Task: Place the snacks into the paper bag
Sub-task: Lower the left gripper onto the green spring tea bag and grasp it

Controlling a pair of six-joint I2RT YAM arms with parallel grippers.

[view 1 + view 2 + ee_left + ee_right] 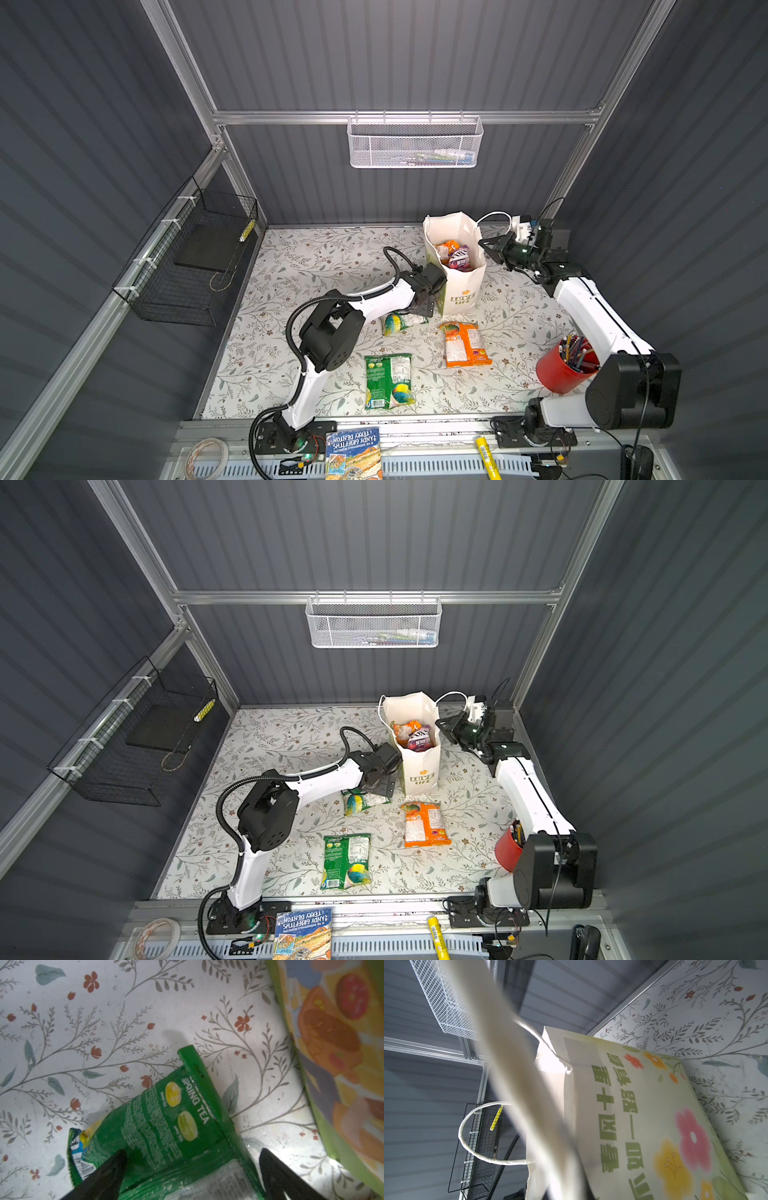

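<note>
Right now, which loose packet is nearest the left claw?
The green packet beside the bag, under the left claw; orange packet and front green packet lie farther.

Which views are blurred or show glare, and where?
Left wrist view: the green packet is fairly sharp, the paper bag beside it is out of focus, glare lies on the table. Right wrist view: the near cord handle is a blurred band. Both top views: sharp.

Paper bag (461,286) — matt white paper with printed panels. Cord handle (512,1076): twisted white paper. Green packet (388,380) and orange packet (463,345) — crinkled, glossy foil. Table cover (324,266): smooth printed sheet with a slight sheen. Mesh basket (415,143): white-coated perforated metal. Wire basket (187,299): black-coated wire. Frame rail (291,117): bare aluminium, satin. Pencil cup (555,376): red, matt.
</note>
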